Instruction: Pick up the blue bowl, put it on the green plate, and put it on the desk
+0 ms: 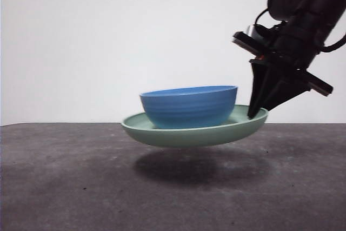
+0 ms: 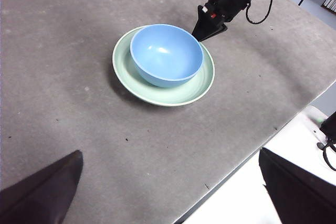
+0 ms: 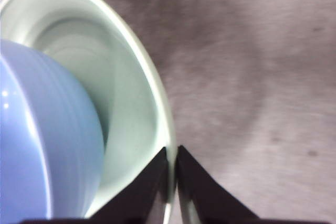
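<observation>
Right gripper (image 1: 252, 113): we see its 2 black jaws pinched together on the rim of the green plate (image 1: 178, 135), 1 jaw inside the rim and 1 outside. We judge an edge grip was chosen because the plate is too wide and shallow to grasp any other way.

Green plate position: held clear of the desk (image 1: 65, 182), with a shadow directly beneath it. It hangs nearly level, which we judge keeps the load from sliding.

Blue bowl (image 1: 189, 106): seated upright inside the green plate, slightly off centre, away from the gripped edge. We judge this leaves the rim free for the jaws.

Left gripper (image 2: 168, 219): jaws spread wide, holding nothing, well apart from the plate. We read this arm as waiting.

Task stage: we judge the bowl-on-plate step done; setting the stack down on the desk remains.

Bowl appearance: round, deep, medium blue, faint horizontal ridges outside, glossy interior with highlights, empty.

Plate appearance: pale sage green, wide, shallow, raised rim, faint concentric rings inside.

Desk appearance: dark grey-brown, matte, speckled.
</observation>
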`<state>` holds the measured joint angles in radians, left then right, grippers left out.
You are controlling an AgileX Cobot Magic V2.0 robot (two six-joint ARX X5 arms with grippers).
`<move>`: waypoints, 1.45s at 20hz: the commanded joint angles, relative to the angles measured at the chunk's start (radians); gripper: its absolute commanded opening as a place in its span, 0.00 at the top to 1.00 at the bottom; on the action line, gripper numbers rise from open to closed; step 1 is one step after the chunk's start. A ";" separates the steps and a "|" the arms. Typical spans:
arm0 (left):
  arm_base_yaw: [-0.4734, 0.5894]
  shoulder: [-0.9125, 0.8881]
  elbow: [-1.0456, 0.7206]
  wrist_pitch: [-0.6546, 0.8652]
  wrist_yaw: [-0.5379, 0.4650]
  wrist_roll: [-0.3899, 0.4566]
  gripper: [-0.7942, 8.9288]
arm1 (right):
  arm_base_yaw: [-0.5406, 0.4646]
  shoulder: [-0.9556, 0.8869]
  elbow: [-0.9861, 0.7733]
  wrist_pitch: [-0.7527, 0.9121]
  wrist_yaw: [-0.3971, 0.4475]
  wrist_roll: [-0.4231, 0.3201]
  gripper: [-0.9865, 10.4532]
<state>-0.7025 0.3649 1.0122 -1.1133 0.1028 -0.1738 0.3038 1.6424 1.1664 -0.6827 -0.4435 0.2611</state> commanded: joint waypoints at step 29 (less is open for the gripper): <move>-0.005 0.000 0.014 0.006 0.001 0.015 0.28 | 0.111 0.072 0.224 -0.144 0.169 -0.058 0.48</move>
<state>-0.7025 0.3649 1.0122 -1.1172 0.1028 -0.1703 0.4065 1.7069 1.3739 -0.8242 -0.2749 0.2375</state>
